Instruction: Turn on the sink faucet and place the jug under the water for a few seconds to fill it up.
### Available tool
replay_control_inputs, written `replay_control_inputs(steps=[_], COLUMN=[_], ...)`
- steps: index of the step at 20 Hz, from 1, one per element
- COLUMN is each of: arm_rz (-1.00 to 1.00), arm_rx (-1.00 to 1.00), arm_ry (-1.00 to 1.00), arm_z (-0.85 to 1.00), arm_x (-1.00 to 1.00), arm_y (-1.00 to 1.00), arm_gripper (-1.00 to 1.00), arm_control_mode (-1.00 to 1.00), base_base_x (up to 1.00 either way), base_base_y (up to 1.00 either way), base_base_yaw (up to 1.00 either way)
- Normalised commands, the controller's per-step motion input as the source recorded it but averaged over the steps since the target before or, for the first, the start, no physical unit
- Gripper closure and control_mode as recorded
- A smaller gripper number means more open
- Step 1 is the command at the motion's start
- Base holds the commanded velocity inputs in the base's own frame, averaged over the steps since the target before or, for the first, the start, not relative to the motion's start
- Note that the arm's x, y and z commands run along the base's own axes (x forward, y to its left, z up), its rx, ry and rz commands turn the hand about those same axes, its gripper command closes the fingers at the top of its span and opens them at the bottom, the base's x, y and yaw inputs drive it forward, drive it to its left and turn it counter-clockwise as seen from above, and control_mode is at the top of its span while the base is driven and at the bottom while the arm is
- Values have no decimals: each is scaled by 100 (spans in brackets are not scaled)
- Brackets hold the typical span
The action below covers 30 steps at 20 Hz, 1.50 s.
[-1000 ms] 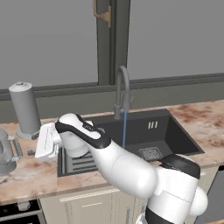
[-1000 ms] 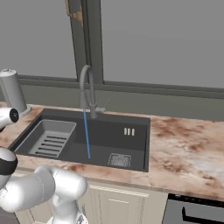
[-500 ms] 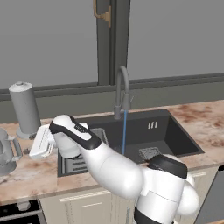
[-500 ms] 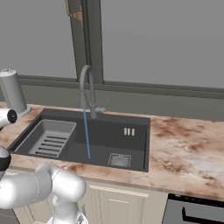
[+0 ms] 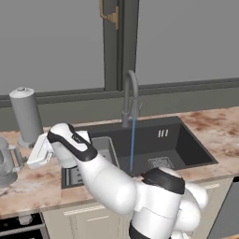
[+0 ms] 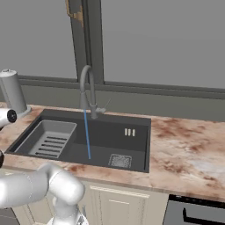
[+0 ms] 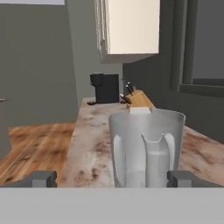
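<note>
The white arm has been swung further toward the left edge of the left base view, so the wide-open, empty gripper (image 7: 111,178) is lined up on the see-through pale-grey jug (image 7: 146,147) — upright on the marbled tabletop (image 7: 89,148), handle facing, not yet grasped. The thin blue water (image 5: 132,144) is already running.

I'm looking at my arm (image 5: 112,186), and it's showing glossy white, rounded shells, thick and smoothly swollen from link to link. Dark charcoal bands are capping its joints (image 5: 161,179), one broad at the big lower joint, another running as a slim strip along the upper link. The white wrist block is looking boxy. My pincer (image 7: 111,178) is ending in two small, square, dark grey fingertips (image 7: 40,178).
</note>
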Motion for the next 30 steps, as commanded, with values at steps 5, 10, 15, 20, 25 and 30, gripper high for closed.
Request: replay_control_inputs(steps=[5,10,15,20,25,30], arm_rz=[0,0,0,0,0,0], arm_rx=[0,0,0,0,0,0], arm_ry=[0,0,0,0,0,0], arm_z=[-17,-13,-15,-14,-13,-10], arm_x=[10,24,29,22,0,0], arm_y=[26,14,5,8,26,30], arm_gripper=[-100,-100,-100,-100,-100,-100], arm_control_mode=[-100,-100,-100,-100,-100,-100], base_base_x=[0,0,0,0,0,0], base_base_y=[0,0,0,0,0,0], base_base_yaw=[0,0,0,0,0,0])
